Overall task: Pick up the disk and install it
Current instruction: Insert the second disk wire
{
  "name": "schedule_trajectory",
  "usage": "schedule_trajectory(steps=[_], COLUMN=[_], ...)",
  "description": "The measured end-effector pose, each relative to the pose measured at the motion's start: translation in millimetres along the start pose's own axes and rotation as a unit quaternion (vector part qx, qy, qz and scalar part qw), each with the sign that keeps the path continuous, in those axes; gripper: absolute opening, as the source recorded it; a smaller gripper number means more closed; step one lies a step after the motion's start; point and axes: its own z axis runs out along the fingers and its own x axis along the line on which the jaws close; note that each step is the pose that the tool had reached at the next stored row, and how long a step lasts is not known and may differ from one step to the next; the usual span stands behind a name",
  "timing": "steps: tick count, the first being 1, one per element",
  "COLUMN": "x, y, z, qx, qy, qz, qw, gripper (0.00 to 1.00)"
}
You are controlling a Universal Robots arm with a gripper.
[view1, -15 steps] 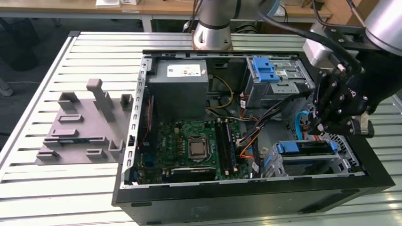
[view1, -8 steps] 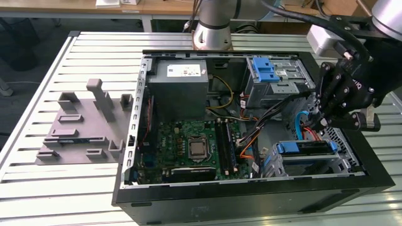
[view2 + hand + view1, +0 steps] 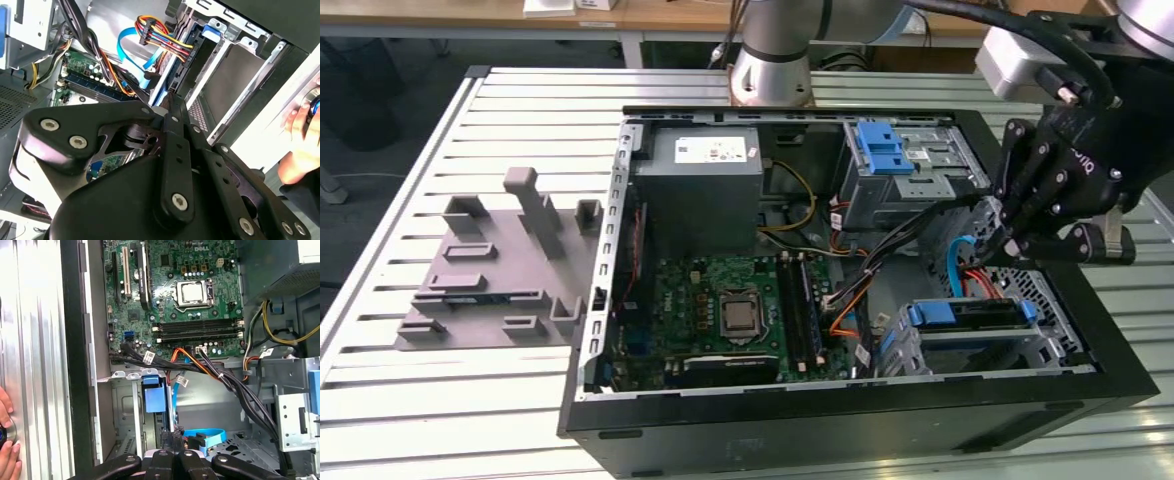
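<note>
I see my hand (image 3: 1003,232) over the open computer case (image 3: 720,420), fingers pressed together, nothing gripped. The disk (image 3: 970,314), in its blue carrier, sits in the drive cage (image 3: 1047,345) just beside the hand, inside the case.

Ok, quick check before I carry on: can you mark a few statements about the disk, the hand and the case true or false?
1. The disk sits in the drive cage. True.
2. The hand hovers over the grey fixture. False: it is over the case's drive end, at the exterior view's right.
3. The case is closed. False: it is open, with the motherboard exposed.
4. A person's fingers are outside the case. True.
</note>
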Motion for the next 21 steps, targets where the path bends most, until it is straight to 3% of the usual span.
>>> schedule_trajectory(steps=[4,10,18,19,21], x=[-4.8,-17.6,-20.8,-21.3,-22.1], y=[0.6,1.9,1.7,1.5,1.3], z=[-2.8,-2.7,0.6,1.2,2.4], qx=[0.0000,0.0000,0.0002,0.0002,0.0002], qy=[0.0001,0.0000,0.0017,0.0017,0.0017], qz=[0.000,-0.001,0.000,0.000,0.000], qw=[1.0000,1.0000,1.0000,1.0000,1.0000], gripper=[0.11,0.11,0.11,0.18,0.18])
